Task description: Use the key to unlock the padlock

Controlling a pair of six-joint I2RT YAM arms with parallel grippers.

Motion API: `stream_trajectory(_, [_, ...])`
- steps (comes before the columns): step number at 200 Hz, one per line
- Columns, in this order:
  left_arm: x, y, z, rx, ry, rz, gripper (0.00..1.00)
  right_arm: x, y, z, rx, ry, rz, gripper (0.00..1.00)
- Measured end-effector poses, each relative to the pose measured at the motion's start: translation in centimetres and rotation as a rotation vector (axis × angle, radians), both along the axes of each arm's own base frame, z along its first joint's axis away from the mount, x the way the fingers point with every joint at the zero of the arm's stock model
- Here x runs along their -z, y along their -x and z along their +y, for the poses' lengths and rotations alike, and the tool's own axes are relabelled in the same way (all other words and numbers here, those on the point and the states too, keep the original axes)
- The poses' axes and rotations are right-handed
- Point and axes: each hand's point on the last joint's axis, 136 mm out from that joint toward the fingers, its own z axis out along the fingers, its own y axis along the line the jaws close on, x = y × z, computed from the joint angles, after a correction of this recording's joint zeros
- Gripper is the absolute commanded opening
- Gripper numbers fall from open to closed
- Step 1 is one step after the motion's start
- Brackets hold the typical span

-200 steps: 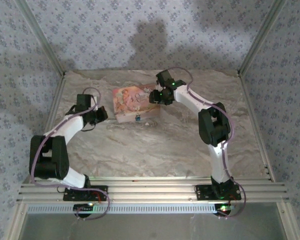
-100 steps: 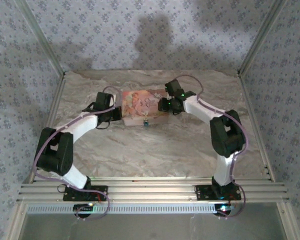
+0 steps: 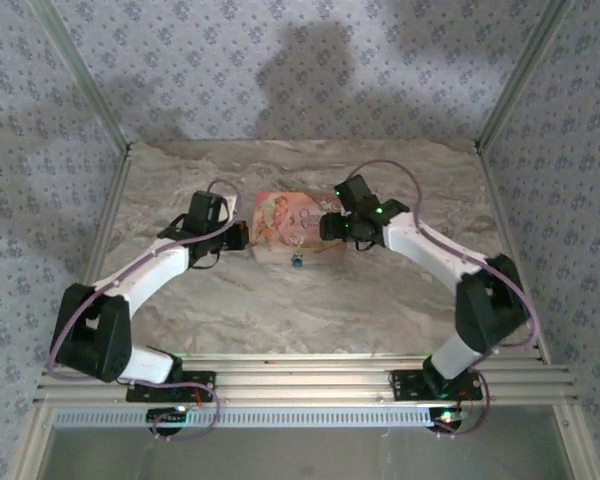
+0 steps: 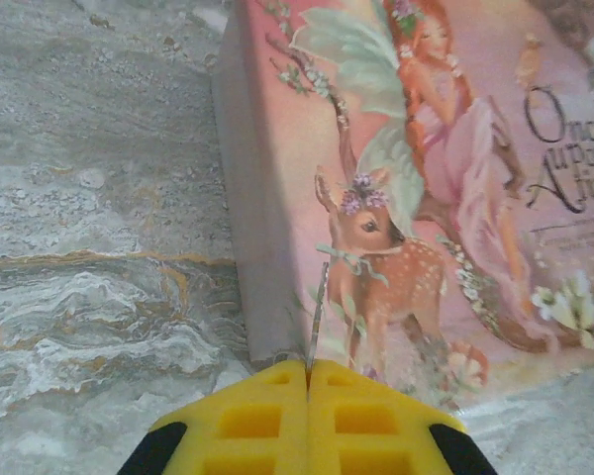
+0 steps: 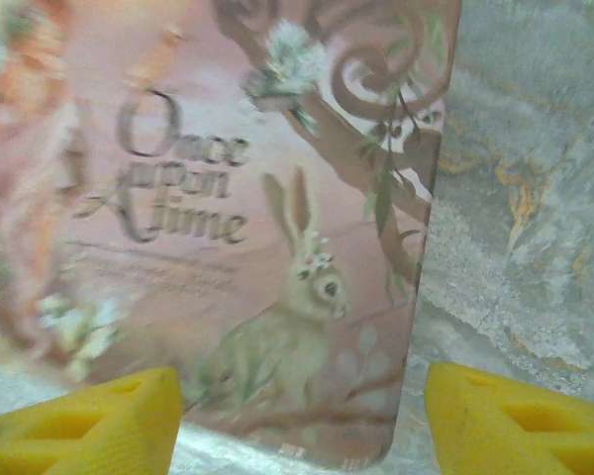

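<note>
The left gripper [image 3: 238, 236] has swung in to the left end of the pink box [image 3: 285, 222], pads clamped on a thin blade, seemingly the key [image 4: 318, 312]. The padlock [image 3: 296, 260] sits just at the box's near edge. The right gripper [image 3: 328, 226] has spread its jaws over the right corner. Both arms are rising, so insertion doesn't look near yet.

"Once upon A time" is printed in dark script on the pink box [image 5: 277, 178] lid. Smaller lines beneath it are blurred beyond reading.
</note>
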Motion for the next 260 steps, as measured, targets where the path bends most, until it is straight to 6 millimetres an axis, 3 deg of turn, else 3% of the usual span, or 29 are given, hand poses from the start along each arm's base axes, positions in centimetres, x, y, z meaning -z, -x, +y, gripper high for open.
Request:
stream_trajectory(15, [-0.4,0.9,0.7,0.014,0.028,-0.01,0.0,-1.8,1.8,-0.5,0.001,-0.003,-0.061,0.66])
stream_trajectory(33, [-0.6,2.2,1.1,0.043,0.057,-0.017,0.0,-2.4,3.6,-0.8,0.01,0.002,-0.097,0.65])
stream_trajectory(75, [-2.1,5.9,-0.7,0.182,0.182,-0.053,0.0,2.3,8.3,0.3,-0.023,0.098,-0.054,0.61])
stream_trajectory(100, [-2.9,8.0,-1.9,0.264,0.247,-0.072,0.0,4.4,9.5,2.3,-0.039,0.127,-0.036,0.6])
stream_trajectory(143, [-3.1,10.7,-2.5,0.302,0.287,-0.083,0.0,7.5,9.5,5.6,-0.034,0.124,0.005,0.58])
stream_trajectory(185, [0.2,12.3,-1.5,0.212,0.308,0.001,0.0,9.4,7.9,8.4,0.006,0.094,0.039,0.52])
stream_trajectory(205, [1.2,12.5,-1.1,0.168,0.312,0.031,0.0,10.0,7.3,9.1,0.027,0.09,0.049,0.52])
stream_trajectory(260, [1.6,12.4,-0.7,0.123,0.306,0.048,0.0,10.7,5.8,9.6,0.073,0.089,0.047,0.56])
